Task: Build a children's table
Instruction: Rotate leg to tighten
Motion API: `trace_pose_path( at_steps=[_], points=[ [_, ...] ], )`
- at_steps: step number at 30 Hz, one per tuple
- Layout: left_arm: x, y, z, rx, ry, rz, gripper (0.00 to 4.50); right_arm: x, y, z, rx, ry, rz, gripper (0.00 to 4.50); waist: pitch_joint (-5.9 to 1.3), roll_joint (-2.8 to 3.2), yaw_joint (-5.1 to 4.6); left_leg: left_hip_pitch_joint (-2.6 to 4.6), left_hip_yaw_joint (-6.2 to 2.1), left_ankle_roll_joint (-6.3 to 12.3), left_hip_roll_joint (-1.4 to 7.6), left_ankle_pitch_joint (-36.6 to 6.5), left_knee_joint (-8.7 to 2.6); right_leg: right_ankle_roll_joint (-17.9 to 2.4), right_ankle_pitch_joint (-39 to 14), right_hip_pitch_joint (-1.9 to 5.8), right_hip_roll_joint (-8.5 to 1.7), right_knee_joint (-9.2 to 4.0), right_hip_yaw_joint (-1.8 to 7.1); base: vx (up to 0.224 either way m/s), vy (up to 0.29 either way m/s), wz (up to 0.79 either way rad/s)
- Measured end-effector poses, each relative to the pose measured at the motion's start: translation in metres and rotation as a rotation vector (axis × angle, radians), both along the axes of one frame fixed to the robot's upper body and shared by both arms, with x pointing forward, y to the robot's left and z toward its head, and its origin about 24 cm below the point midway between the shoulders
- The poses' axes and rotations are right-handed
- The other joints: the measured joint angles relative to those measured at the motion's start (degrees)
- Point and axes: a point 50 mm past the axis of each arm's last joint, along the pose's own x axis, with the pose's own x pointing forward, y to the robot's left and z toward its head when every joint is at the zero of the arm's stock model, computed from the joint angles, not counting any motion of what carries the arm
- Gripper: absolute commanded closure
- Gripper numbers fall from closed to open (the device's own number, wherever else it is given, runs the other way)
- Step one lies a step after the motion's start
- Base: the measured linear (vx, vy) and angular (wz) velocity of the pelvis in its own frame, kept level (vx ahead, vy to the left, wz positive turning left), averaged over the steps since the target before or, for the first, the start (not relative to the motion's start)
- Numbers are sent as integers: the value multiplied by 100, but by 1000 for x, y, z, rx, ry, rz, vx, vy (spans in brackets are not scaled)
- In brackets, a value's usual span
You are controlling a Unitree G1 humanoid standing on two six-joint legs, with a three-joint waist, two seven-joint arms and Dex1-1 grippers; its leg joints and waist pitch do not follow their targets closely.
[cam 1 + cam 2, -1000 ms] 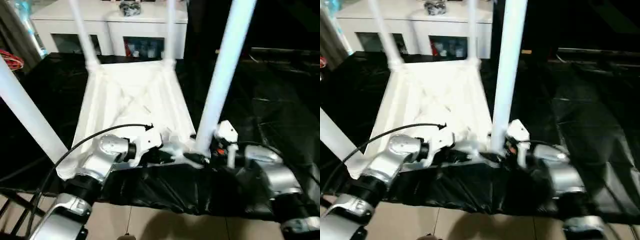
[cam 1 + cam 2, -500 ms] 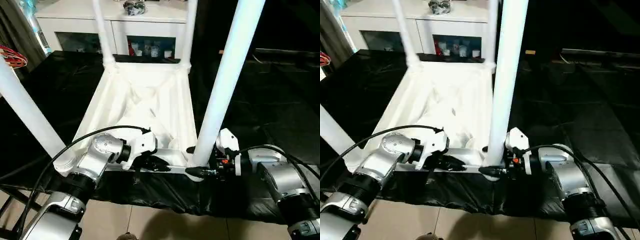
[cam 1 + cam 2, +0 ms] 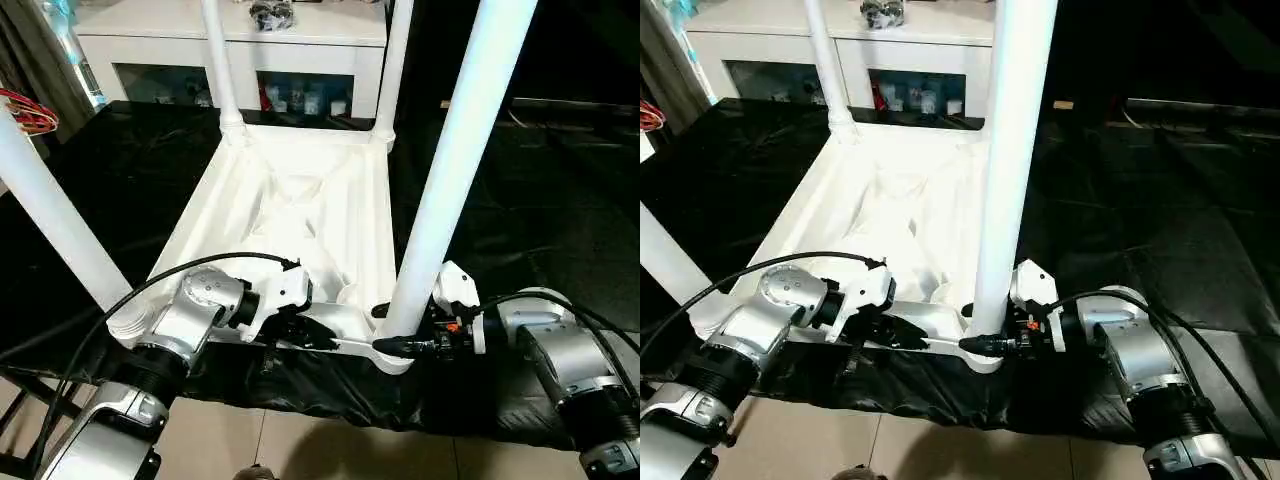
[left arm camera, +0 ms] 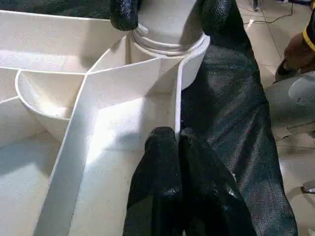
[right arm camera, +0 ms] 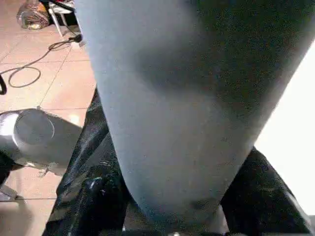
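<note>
Four plain unlettered legs (image 3: pixel 455 170) on upturned tabletop (image 3: pixel 300 215).

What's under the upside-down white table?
Under the tabletop lies a black, crinkly sheet that spreads out past every side. What the sheet rests on is hidden, and so is the table's flat top face, turned down against it.

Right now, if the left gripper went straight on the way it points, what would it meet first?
Probably the near right leg at its corner socket: the left gripper points along the tabletop rim toward it, where the right gripper's fingers flank the base.
</note>
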Motion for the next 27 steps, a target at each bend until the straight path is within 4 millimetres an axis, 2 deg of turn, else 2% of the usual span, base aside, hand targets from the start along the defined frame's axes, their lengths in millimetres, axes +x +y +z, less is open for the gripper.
trace_pose_path(
  at_steps=[4,6,9,15,21,23,26,27],
  points=[
    [1,0,-2,-1,-12,21,450,0,0,-2,13,-11,-37,246,-2,-3,9,6,0,-1,0,2,1,5,-3,10,0,9,1,0,0,0],
    [4,-1,-3,3,-29,65,450,4,2,-6,29,-20,-111,249,-8,-13,-19,19,0,-3,2,4,11,21,-12,16,0,23,2,0,0,0],
    [10,-7,-5,8,-55,158,450,13,3,-13,53,-42,-284,253,-5,-28,-104,70,-1,-3,0,4,15,26,-15,31,-1,18,2,0,0,0],
    [19,-21,-9,1,-96,340,450,36,13,-19,82,-41,-624,255,3,-38,-336,84,-20,-3,-2,4,6,27,-16,45,-2,-84,-34,0,0,0],
    [23,-35,-13,8,-130,467,450,54,27,-22,60,-44,-844,255,8,-23,-537,108,-52,0,-2,2,2,28,-16,97,-9,-217,-102,0,0,0],
    [25,-39,-13,10,-149,503,450,59,31,-22,45,-49,-903,255,19,11,-573,110,-95,1,-3,1,-1,28,-16,129,-10,-294,-159,0,0,0],
    [26,-42,-13,13,-164,538,450,65,36,-21,35,-61,-956,255,22,35,-594,106,-123,1,-12,0,0,28,-16,132,-10,-339,-179,0,0,0],
    [26,-43,-13,13,-168,543,450,65,37,-21,38,-62,-967,220,25,38,-601,107,-123,1,-14,0,0,28,-16,130,-10,-343,-177,0,0,0]
  ],
)
